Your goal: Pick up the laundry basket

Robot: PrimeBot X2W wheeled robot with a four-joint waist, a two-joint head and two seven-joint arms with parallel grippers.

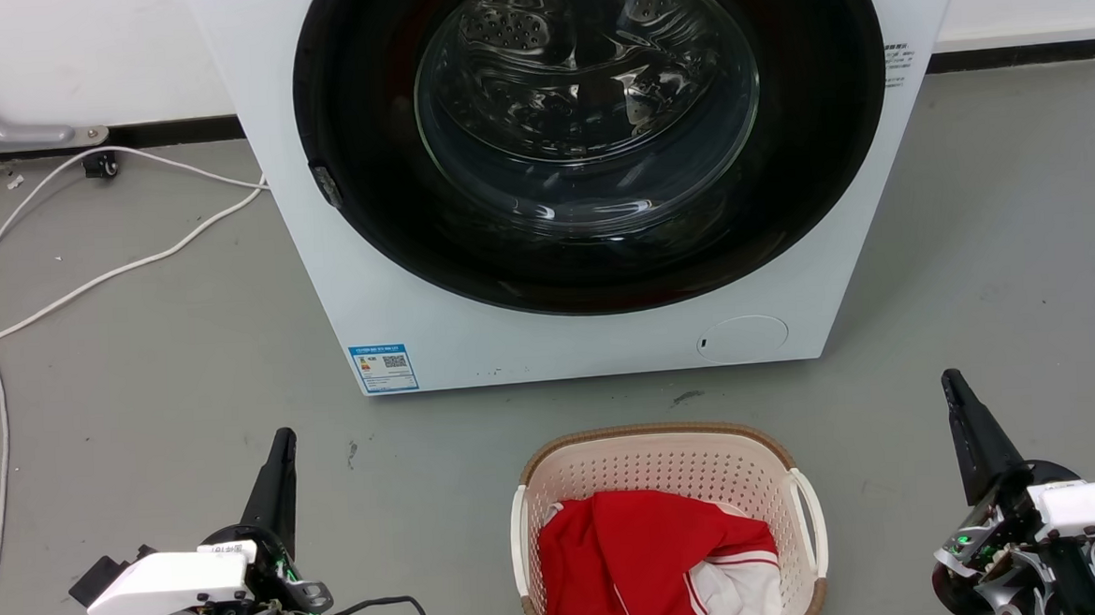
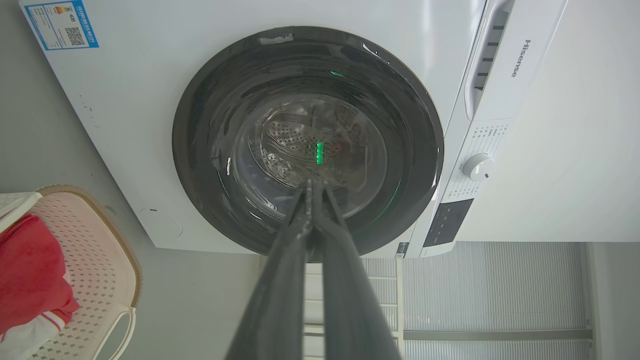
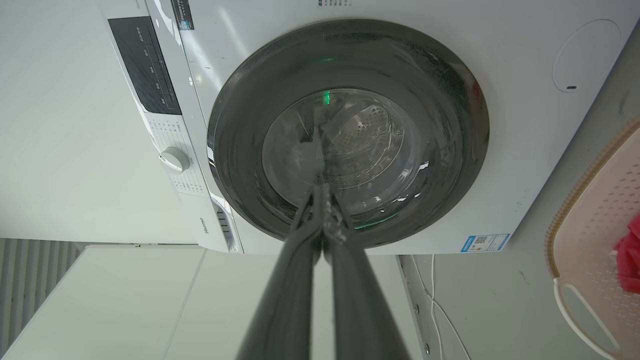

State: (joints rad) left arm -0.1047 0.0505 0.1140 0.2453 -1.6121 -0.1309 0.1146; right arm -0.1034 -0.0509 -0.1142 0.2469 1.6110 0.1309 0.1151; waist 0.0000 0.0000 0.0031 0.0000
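The laundry basket [image 1: 665, 465], cream and perforated with a brown woven-look rim and two white side handles, sits on the floor at the bottom centre of the head view, holding red and white clothes [image 1: 650, 565]. Its edge also shows in the left wrist view as the basket [image 2: 95, 260] and in the right wrist view as the basket [image 3: 600, 210]. My left gripper [image 1: 283, 440] is well to the basket's left, shut and empty, fingers pointing at the washer. My right gripper [image 1: 952, 380] is well to the basket's right, also shut on nothing.
A white front-loading washing machine [image 1: 396, 287] with a closed round dark door stands just beyond the basket. White cables [image 1: 87, 285] trail over the grey floor at the left. Bare floor lies on both sides of the basket.
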